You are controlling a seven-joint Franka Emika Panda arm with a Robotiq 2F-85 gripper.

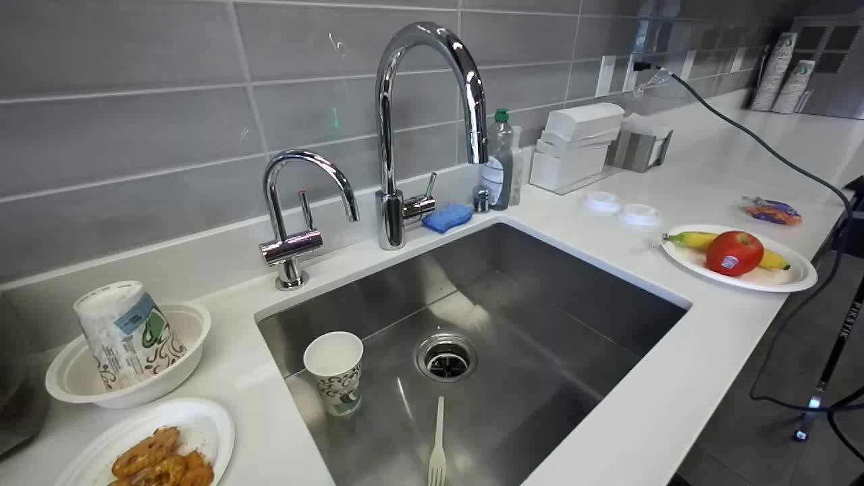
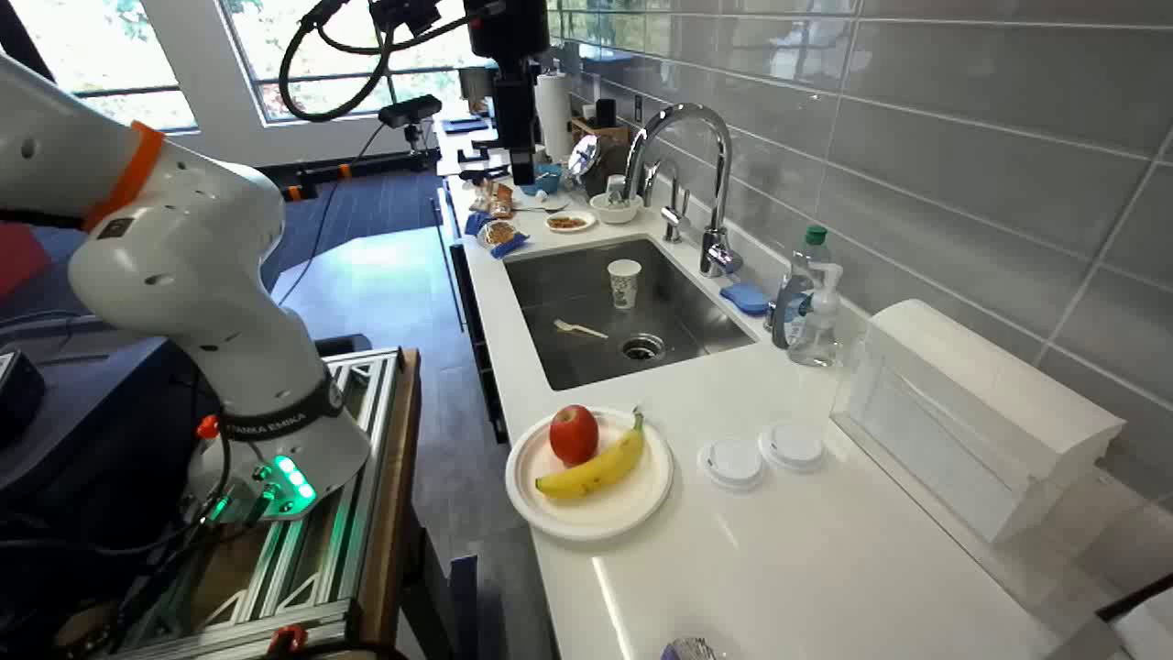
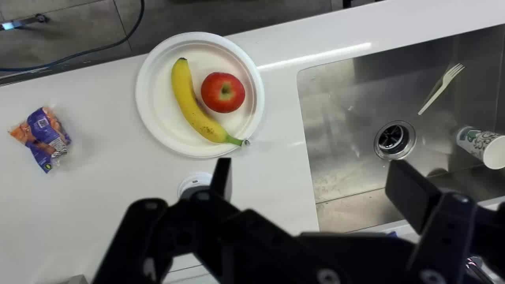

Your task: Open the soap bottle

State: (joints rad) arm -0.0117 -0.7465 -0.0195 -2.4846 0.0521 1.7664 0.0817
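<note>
At a back corner of the sink (image 1: 533,364), upright on the tabletop (image 1: 675,378): the soap bottle (image 1: 499,165), just beside a clear pump bottle (image 2: 818,337) and near a blue sponge (image 1: 449,217). In the wrist view: a released pincer (image 3: 317,185) with fingers (image 3: 221,175) spread wide. Well away from the pincer, lower and farther right in an exterior view: the soap bottle with green cap (image 2: 816,236) on.

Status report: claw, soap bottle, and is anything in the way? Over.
Claw open, nothing in it. Soap bottle upright by the sink, green cap on. Possible snags: pump dispenser close beside it, tall faucet nearby.
</note>
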